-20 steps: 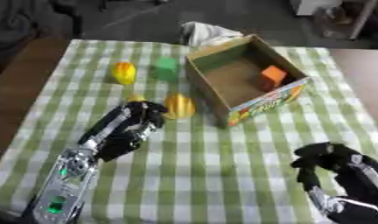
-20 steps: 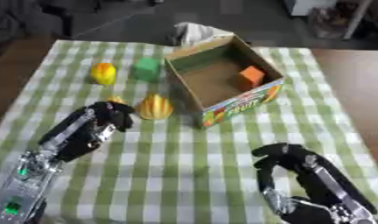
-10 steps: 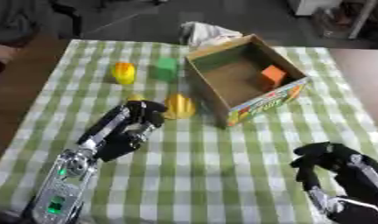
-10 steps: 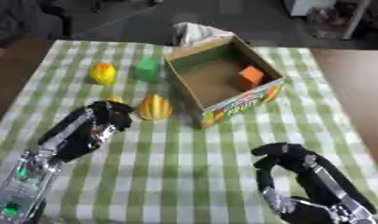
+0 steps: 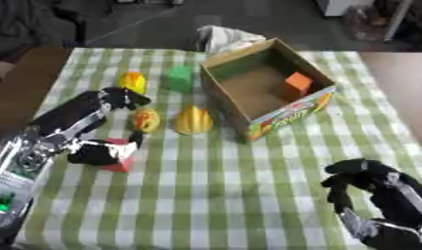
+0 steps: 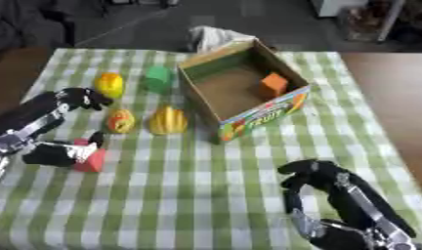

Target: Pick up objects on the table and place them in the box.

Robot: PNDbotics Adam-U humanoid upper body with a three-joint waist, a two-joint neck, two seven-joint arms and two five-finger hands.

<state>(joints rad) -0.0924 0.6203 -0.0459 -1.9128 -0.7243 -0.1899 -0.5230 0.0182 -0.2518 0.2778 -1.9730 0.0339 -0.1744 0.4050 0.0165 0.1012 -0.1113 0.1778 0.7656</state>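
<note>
A cardboard box stands open at the back right with an orange block inside. To its left lie a green block, a yellow fruit, a small orange-yellow fruit and a golden croissant. A red block lies nearer the front left. My left hand is open beside these: its fingers reach toward the small fruit, and its thumb is in the air above the red block. My right hand rests open at the lower right, holding nothing.
A crumpled white cloth lies just behind the box. The table carries a green-and-white checked cloth. Bare brown tabletop shows past the cloth on the right, and a dark floor lies beyond the far edge.
My left hand has swung left and back, uncovering the red block and the small orange-yellow fruit. The right hand and the box have stayed put.
</note>
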